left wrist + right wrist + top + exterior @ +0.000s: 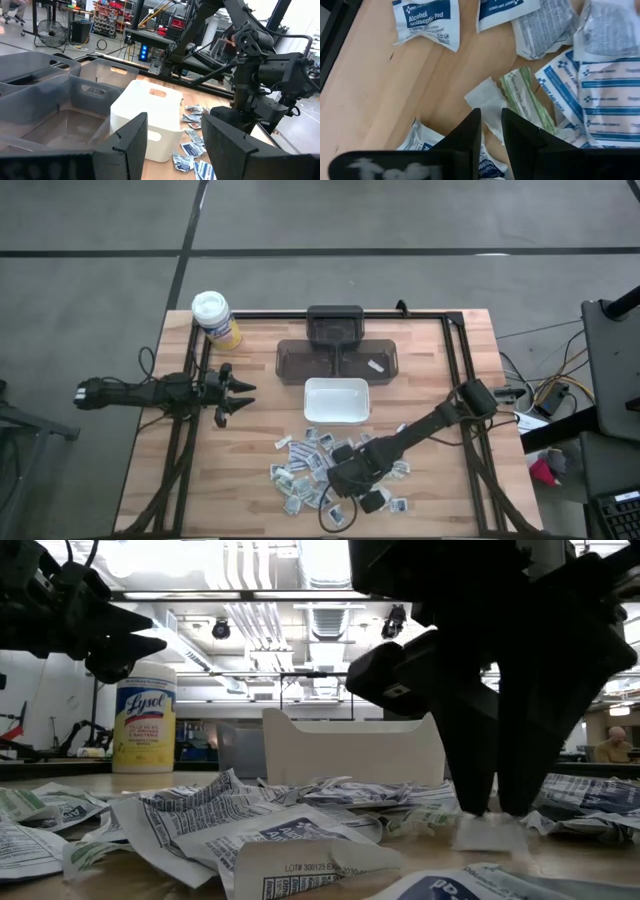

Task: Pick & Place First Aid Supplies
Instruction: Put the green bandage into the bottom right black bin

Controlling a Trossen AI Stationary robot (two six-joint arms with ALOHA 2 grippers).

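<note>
right gripper point(491, 131) is down in the packet pile at the near edge of the surface point(250, 460), fingers point(478, 765) narrowly parted and straddling a small white packet point(487, 102). tips sit at it, but whether they've actually clamped it i cannot tell. a greenish packet point(525, 100) lies just beside it, and an alcohol pad packet point(427, 20) lies further off.

first aid supplies point(305, 470) are scattered loose on the wood, near-centre, mostly to the left of and under the right gripper; a few sit on its far right side too.

just behind the pile: white tray point(336, 400), upright; can't tell if anything is in it. behind that, two dark grey bins side by side with a smaller dark bin point(335, 326) at their far side.

left gripper point(240, 395) hangs over the left side of the surface, well apart from the pile, fingers point(127, 145) partly open, nothing in them.

yellow wipes canister point(214, 319) with white lid stands at the far left corner.
</note>
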